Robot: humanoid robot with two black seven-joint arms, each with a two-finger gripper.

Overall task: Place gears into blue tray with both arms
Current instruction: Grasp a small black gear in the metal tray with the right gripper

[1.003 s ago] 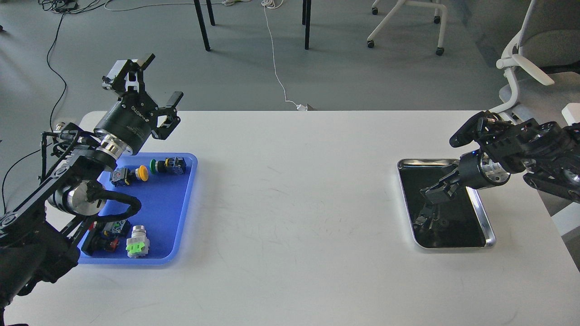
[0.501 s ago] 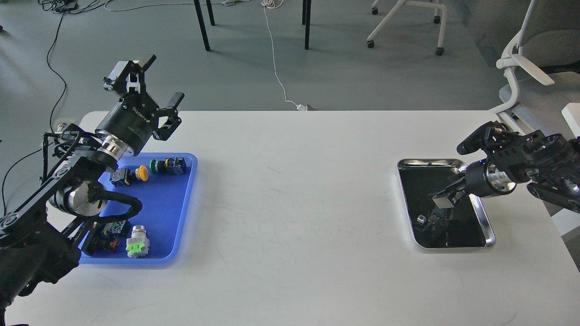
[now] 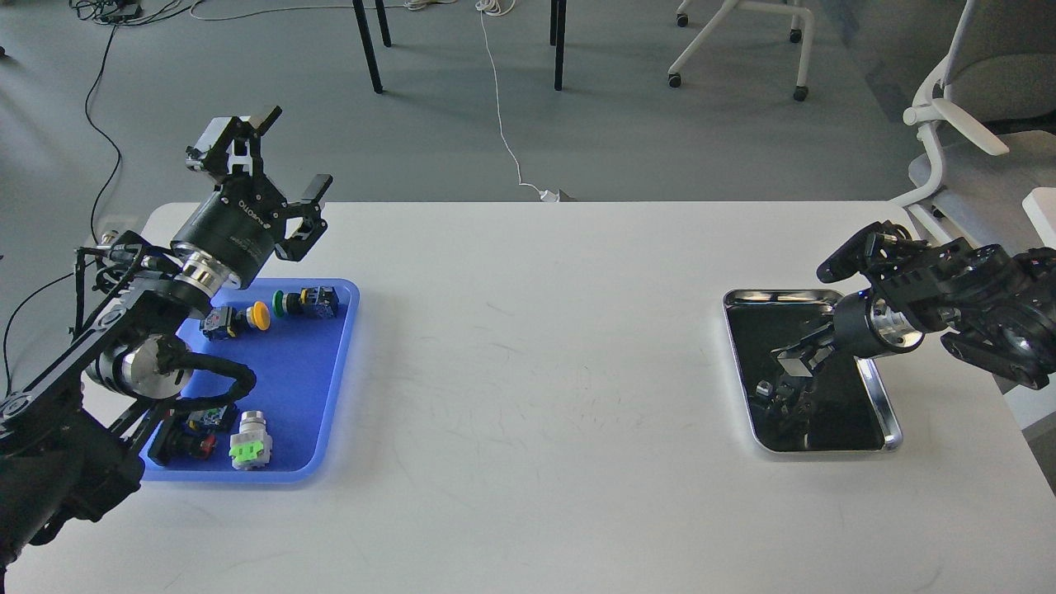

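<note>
The blue tray (image 3: 307, 388) lies at the table's left and holds several colourful push-button switches (image 3: 247, 315). My left gripper (image 3: 282, 155) hangs open and empty, raised above the tray's far left corner. My right gripper (image 3: 794, 356) reaches in from the right, low over the silver tray (image 3: 780, 294). Its fingers are small and dark against the mirror-like bottom, so its state is unclear. I cannot pick out the gears; only dark shapes and reflections (image 3: 780, 404) show in the silver tray.
A wide stretch of white table (image 3: 536, 371) separates the two trays. My left arm's elbow and cable (image 3: 206, 375) overhang the blue tray's left side. Chairs and table legs stand on the floor beyond the far edge.
My right gripper has come down a little over the silver tray, with little sideways shift. The left gripper has barely shifted.
</note>
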